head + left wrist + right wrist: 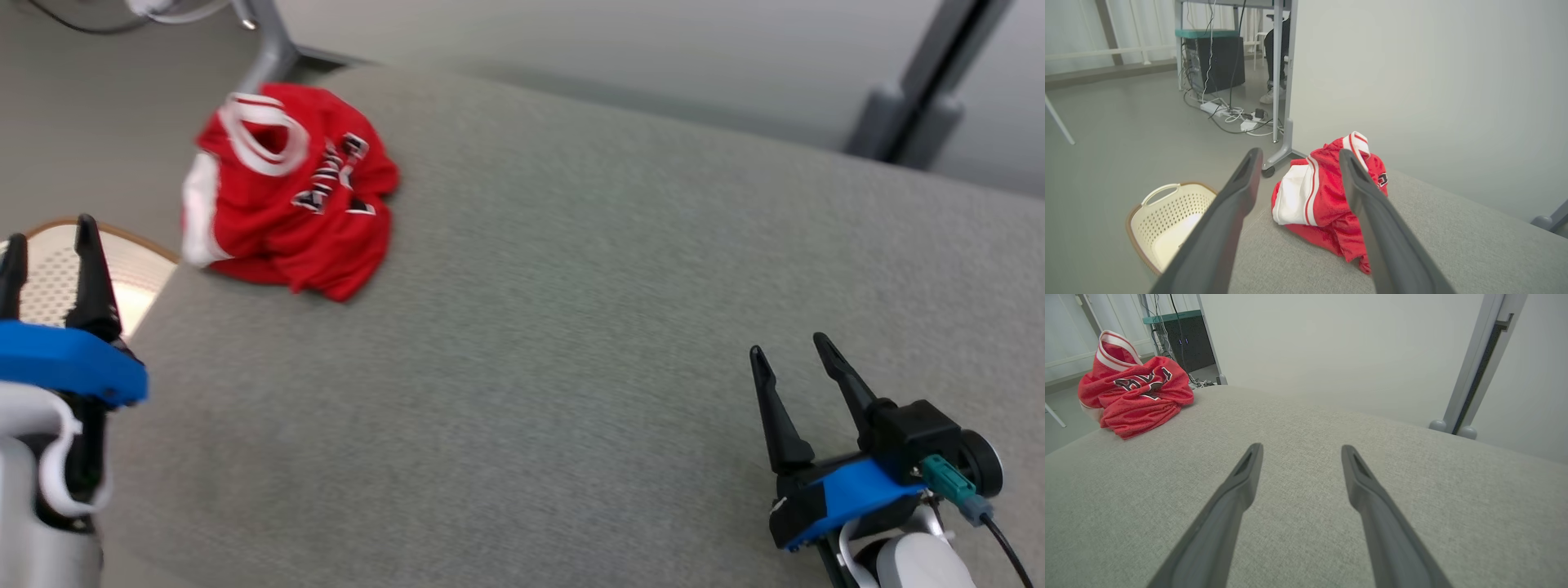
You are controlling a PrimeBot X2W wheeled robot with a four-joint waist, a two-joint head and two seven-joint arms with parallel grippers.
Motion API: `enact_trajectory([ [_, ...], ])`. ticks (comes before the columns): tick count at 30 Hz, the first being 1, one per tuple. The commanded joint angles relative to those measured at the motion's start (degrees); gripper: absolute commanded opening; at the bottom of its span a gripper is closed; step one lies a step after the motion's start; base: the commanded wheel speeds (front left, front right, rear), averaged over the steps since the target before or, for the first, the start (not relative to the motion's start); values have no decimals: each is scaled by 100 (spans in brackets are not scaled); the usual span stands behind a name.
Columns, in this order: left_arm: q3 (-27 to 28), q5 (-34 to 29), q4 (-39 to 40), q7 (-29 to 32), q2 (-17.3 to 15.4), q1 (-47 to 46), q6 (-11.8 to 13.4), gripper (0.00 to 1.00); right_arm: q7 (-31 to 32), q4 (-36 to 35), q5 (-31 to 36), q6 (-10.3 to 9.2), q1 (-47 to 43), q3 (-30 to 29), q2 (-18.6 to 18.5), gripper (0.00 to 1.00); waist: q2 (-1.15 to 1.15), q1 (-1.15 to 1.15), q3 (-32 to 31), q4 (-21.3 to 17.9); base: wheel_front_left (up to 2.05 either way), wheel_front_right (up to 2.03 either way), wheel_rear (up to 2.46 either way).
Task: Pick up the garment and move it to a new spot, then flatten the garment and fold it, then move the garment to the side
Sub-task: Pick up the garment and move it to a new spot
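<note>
The red jersey [286,192] lies crumpled at 10 o'clock on the grey fabric-covered table [571,343], hard against the rounded far-left corner. Its white side panel sits right on the table's left edge, and the white-trimmed neck hole faces up. In the left wrist view the jersey [1327,200] is bunched high on that corner, with the drop to the floor just beside it at 9 o'clock.

From the jersey toward 3 and 5 o'clock the grey cloth runs bare across to the right gripper [789,344], which hangs low over the table at 4 o'clock, well apart from the jersey. Its two dark fingers stand spread with nothing between them. In the right wrist view that gripper [1302,446] points across open cloth, with the jersey [1133,396] off at 10 o'clock.

The left gripper [51,231] is at 8 o'clock, off the table's left edge and above a cream laundry basket [57,269] on the floor. Its fingers are also parted and empty. In the left wrist view it [1300,152] frames the jersey between its fingers without touching it, with the basket [1163,212] at 8 o'clock. A partition wall [1412,81] rises close behind the table's far edge.
</note>
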State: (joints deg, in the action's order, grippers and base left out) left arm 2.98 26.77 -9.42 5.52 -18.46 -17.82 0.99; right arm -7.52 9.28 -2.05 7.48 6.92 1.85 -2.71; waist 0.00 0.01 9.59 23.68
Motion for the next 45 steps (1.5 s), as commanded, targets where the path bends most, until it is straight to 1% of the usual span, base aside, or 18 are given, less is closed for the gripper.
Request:
enact_trajectory([
  [1, 112, 217, -240, 144, -91, -304, -111, 100, 48, -114, 69, 3, 130, 35, -32, 100, 0, -1, 189, -177, 0, 0, 0],
  [4, 224, 430, -705, 523, -394, -707, -252, 100, 134, -298, 172, 3, 246, 54, -34, 100, 0, -1, 550, -512, 0, 0, 0],
  [7, 363, 677, -1042, 828, -626, -1094, -385, 100, 208, -499, 265, 3, 347, 66, -31, 100, 0, -1, 932, -850, 0, 0, 0],
  [10, 494, 889, -1271, 1085, -797, -1357, -447, 100, 265, -675, 360, 3, 427, 7, -33, 100, 0, -1, 1294, -1164, 0, 0, 0],
  [11, 568, 944, -1341, 1140, -896, -1430, -425, 100, 285, -740, 361, 3, 452, -6, -30, 100, 0, -1, 1417, -1278, 0, 0, 0],
  [14, 709, 931, -1534, 1248, -1108, -1554, -264, 100, 297, -881, 403, 3, 514, -45, -29, 100, 0, -1, 1698, -1566, 0, 0, 0],
  [17, 841, 788, -1817, 1340, -1321, -1556, 117, 100, 282, -1006, 367, 3, 586, -85, -28, 100, 0, -1, 1925, -1808, 0, 0, 0],
  [20, 889, 725, -2063, 1448, -1403, -1617, 406, 100, 238, -1017, 312, 3, 593, -126, -26, 100, 0, -1, 2020, -1957, 0, 0, 0],
  [21, 872, 711, -2140, 1529, -1416, -1629, 472, 55, 217, -993, 284, 3, 596, -130, -26, 100, 0, -1, 2021, -1987, 0, 0, 0],
  [22, 858, 710, -2191, 1583, -1428, -1657, 503, 14, 195, -962, 266, 3, 603, -137, -26, 100, 0, -1, 2005, -2012, 0, 0, 0],
  [23, 847, 721, -2233, 1619, -1438, -1680, 501, 0, 172, -926, 231, 3, 608, -127, -26, 100, 0, -1, 1966, -2033, 0, 0, 0],
  [27, 801, 686, -2208, 1672, -1553, -1757, 437, 0, 80, -807, 128, 3, 613, -105, -26, 100, 0, -1, 1767, -2067, 0, 0, 0],
  [33, 554, 506, -1803, 1618, -1855, -2139, 132, 0, -107, -470, -84, 3, 528, -77, -28, 100, 0, -1, 1058, -2053, 0, 0, 0],
  [36, 364, 482, -1521, 1737, -1921, -2523, -23, 0, -193, -279, -206, 3, 457, -67, -26, 100, 0, -1, 656, -2051, 0, 0, 0],
  [40, -34, 440, -1075, 2005, -1836, -3202, -248, 0, -281, -54, -346, 3, 342, -15, -29, 100, 0, -1, 103, -2113, 0, 0, 0],
  [41, -141, 458, -973, 2099, -1774, -3388, -286, 0, -288, -20, -368, 3, 306, -7, -28, 100, 0, -1, 4, -2142, 0, 0, 0],
  [43, -374, 536, -710, 2265, -1561, -3762, -386, 0, -298, 44, -437, 3, 252, -9, -30, 100, 0, -1, -177, -2224, 0, 0, 0],
  [45, -587, 613, -492, 2401, -1317, -4088, -429, 0, -312, 92, -508, 3, 193, -74, -30, 100, 0, -1, -335, -2301, 0, 0, 0],
])
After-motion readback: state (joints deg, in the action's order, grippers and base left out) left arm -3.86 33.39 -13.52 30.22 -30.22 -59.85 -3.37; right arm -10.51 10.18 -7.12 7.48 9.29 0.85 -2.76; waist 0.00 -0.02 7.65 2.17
